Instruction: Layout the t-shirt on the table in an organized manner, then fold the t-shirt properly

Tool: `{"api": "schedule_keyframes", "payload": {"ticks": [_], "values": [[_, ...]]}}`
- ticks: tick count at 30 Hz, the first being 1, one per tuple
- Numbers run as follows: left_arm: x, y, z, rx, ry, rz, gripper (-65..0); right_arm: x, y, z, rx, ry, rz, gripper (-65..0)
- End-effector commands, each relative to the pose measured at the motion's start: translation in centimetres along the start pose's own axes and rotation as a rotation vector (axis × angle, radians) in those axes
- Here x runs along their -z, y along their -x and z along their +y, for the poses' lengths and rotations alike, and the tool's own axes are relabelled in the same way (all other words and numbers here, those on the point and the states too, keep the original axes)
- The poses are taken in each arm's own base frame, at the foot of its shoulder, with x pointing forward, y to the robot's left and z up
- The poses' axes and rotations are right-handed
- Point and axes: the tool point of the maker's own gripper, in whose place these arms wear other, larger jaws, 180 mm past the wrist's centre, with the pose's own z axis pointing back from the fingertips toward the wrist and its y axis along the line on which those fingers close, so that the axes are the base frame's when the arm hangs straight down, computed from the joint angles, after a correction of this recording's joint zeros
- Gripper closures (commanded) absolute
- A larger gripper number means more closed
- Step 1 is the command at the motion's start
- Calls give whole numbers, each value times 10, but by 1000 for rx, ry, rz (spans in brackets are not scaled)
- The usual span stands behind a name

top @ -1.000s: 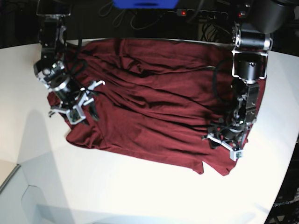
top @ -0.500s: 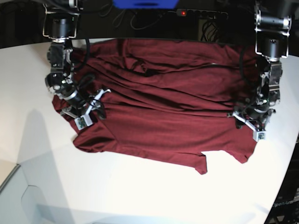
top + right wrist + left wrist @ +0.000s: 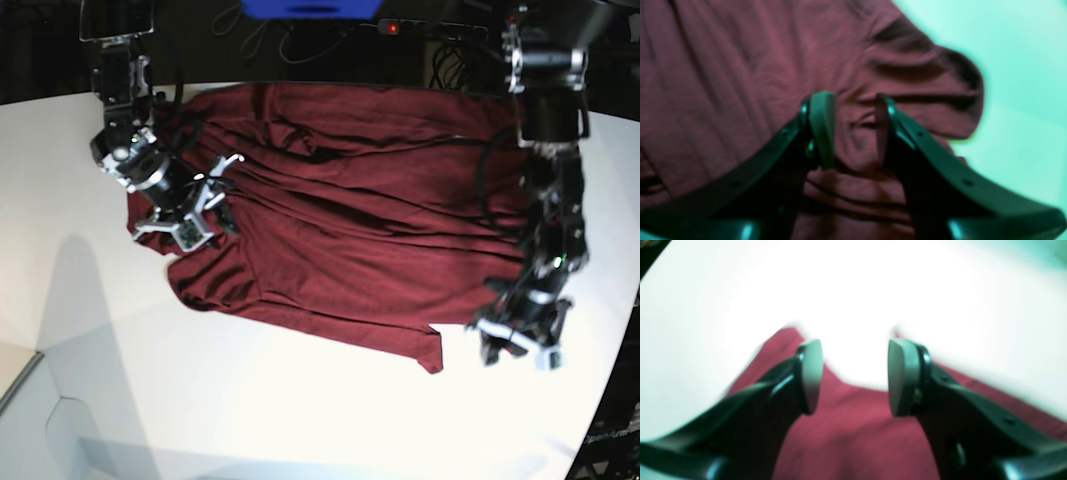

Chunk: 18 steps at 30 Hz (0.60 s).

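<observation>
The maroon t-shirt (image 3: 350, 230) lies spread and wrinkled across the white table (image 3: 250, 420). My right gripper (image 3: 200, 215) hovers above the shirt's left part. In the right wrist view its jaws (image 3: 853, 130) stand part open above the t-shirt (image 3: 723, 83), holding nothing. My left gripper (image 3: 515, 345) hangs at the shirt's lower right edge. In the left wrist view it (image 3: 855, 376) is open with nothing between the fingers. There the fabric (image 3: 853, 426) lies under it, with bare table (image 3: 853, 290) ahead.
A power strip (image 3: 430, 30) with a red light, cables and a blue object (image 3: 310, 8) sit behind the table's far edge. The curved table edge (image 3: 610, 400) runs close to the left arm on the right.
The left gripper has moved forward, from on the shirt to its lower right edge. The right gripper has shifted back and slightly right, and the shirt's left edge has drawn in with it.
</observation>
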Motion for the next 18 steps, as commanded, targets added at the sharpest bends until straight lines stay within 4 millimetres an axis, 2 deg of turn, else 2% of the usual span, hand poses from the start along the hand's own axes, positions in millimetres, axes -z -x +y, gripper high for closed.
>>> {"api": "schedule_keyframes", "payload": {"ticks": [1, 5, 8, 10, 13, 18], "values": [[10, -10, -1, 0, -17, -13, -310, -2, -17, -4, -8, 5, -56, -206], [46, 24, -21, 17, -36, 124, -312, -10, -10, 6, -8, -6, -44, -206], [67, 31, -37, 46, -30, 128, -312, -13, -3, 12, 0, -14, -31, -206], [70, 46, -40, 71, -33, 128, -312, -16, 3, 17, 7, -21, -17, -206], [76, 48, -46, 96, -27, 95, -312, -19, 11, 23, 18, -30, 1, -206], [75, 65, -44, 92, -29, 113, -312, -24, 22, 30, 30, -41, 23, -206]]}}
